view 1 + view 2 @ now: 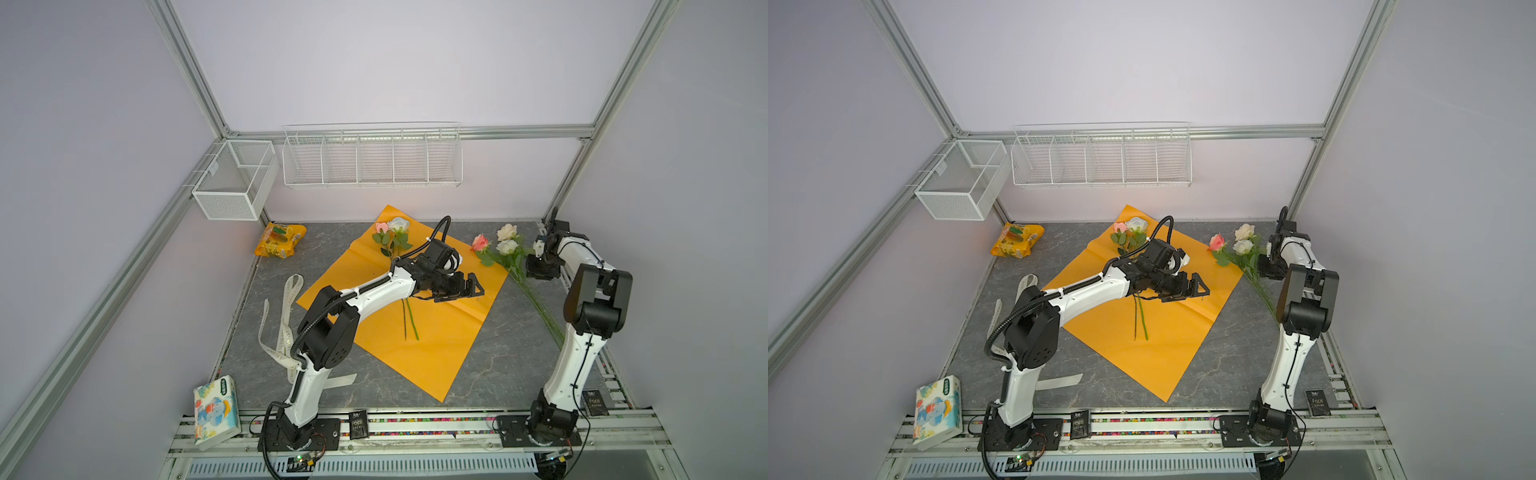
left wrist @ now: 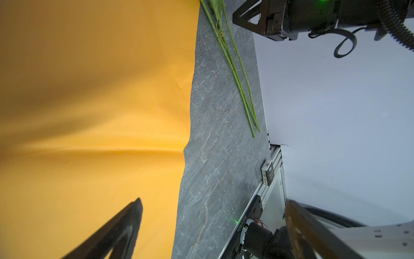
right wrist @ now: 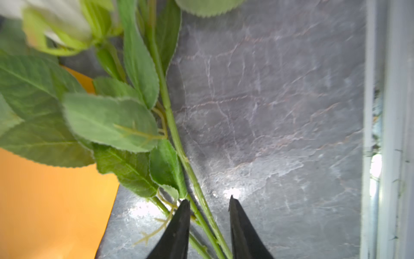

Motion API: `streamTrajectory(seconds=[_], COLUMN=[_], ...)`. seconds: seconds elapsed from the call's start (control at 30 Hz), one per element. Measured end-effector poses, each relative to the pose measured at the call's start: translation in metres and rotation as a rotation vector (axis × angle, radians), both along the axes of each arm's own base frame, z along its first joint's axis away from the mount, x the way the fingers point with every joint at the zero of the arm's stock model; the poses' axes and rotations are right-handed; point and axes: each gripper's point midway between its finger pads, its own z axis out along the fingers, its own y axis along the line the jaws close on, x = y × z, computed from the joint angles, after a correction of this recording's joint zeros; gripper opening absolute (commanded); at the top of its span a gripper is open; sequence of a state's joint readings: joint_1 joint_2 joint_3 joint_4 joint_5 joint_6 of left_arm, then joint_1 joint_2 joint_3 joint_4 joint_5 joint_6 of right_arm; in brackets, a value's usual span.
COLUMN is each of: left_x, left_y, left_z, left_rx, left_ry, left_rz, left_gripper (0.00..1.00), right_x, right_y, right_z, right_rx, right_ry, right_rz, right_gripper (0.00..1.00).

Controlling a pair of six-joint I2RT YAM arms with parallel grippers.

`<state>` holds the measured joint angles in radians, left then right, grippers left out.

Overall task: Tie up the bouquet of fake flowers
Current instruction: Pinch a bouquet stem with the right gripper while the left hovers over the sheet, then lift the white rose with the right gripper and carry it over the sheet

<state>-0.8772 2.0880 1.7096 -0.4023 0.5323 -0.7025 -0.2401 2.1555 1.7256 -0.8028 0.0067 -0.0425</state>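
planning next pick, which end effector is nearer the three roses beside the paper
Right. Right end effector straddles stems of the three roses; left end effector hovers over orange paper.

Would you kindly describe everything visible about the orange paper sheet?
The orange paper sheet is thin, smooth, matte, lying unfolded on the grey table, turned like a diamond, faintly creased, far corner rising against the back wall. Two roses lie on it; the open left gripper is over it.

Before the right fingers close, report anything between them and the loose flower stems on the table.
Nothing visible blocks them. In the right wrist view the stems pass between the right gripper's open fingers; a small leaf lies just beside one tip.
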Motion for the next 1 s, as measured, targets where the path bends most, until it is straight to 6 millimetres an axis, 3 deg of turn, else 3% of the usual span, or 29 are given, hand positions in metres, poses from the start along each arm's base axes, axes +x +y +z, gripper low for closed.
streamTrajectory(seconds=[0.33, 0.93, 1.0], left_x=[0.000, 0.000, 0.001], left_y=[0.000, 0.000, 0.000], left_z=[0.000, 0.000, 0.000], left_rx=[0.000, 0.001, 0.000], left_ry=[0.000, 0.000, 0.000], left_rz=[0.000, 0.000, 0.001], left_gripper=[1.00, 1.00, 1.00], right_x=[-0.007, -0.007, -0.007], right_y=[0.000, 0.006, 0.004], right_z=[-0.026, -0.029, -0.029], right_rx=[0.024, -0.031, -0.042], right_ry=[0.067, 0.099, 0.108], right_rz=[-0.001, 0.042, 0.044], right_gripper=[0.33, 0.35, 0.26])
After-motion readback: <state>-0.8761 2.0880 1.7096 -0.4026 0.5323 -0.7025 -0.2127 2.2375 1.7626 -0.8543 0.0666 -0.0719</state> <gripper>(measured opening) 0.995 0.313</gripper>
